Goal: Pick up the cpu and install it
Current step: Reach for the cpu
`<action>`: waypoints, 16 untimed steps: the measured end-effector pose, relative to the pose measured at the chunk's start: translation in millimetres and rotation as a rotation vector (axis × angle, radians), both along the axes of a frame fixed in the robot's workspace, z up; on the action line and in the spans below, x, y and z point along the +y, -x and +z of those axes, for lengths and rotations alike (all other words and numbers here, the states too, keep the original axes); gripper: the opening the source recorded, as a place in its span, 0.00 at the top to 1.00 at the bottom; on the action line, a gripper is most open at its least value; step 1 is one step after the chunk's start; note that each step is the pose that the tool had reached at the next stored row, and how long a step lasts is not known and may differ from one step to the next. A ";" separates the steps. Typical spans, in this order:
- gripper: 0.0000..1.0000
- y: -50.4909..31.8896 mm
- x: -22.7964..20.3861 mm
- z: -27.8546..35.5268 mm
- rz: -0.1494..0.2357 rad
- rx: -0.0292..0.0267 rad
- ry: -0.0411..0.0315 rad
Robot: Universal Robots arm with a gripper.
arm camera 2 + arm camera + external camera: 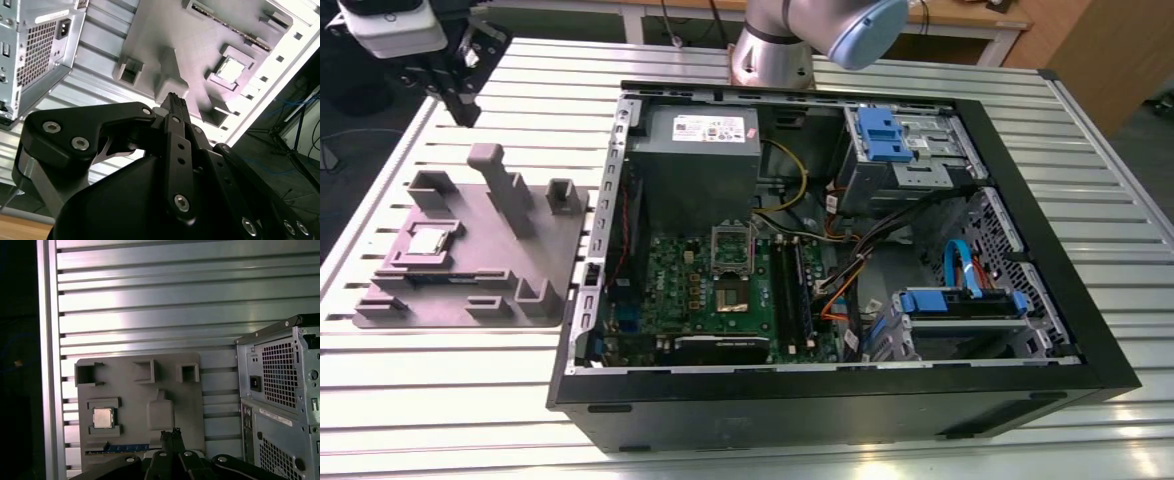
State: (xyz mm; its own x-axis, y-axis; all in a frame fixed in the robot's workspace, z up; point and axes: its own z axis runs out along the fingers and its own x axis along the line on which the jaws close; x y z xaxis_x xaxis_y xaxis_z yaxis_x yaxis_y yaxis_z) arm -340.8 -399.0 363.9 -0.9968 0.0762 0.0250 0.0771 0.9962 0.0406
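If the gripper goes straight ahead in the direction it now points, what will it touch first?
Probably the upright post of the grey holder plate: in the first wrist view the gripper lines up with it. The cpu lies in a pocket off that line. Depth is unclear.

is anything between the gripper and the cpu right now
Nothing visible. The cpu lies uncovered in its recess on the grey tray, with the gripper apart from it. The tray's upright post stands beside the cpu, not over it.
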 end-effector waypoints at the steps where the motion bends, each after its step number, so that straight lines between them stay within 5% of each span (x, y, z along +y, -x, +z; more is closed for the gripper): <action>1: 0.90 3.4 0.0 -0.2 0.000 -0.0001 -0.0001; 7: 0.90 24.8 0.0 -1.0 0.000 0.0000 0.0000; 16: 0.90 45.1 -0.8 -5.9 0.000 0.0000 0.0000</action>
State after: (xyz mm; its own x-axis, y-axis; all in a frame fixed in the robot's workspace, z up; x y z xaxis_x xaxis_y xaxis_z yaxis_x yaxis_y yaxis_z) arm -385.9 -399.8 358.0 -0.9968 0.0763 0.0250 0.0772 0.9962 0.0406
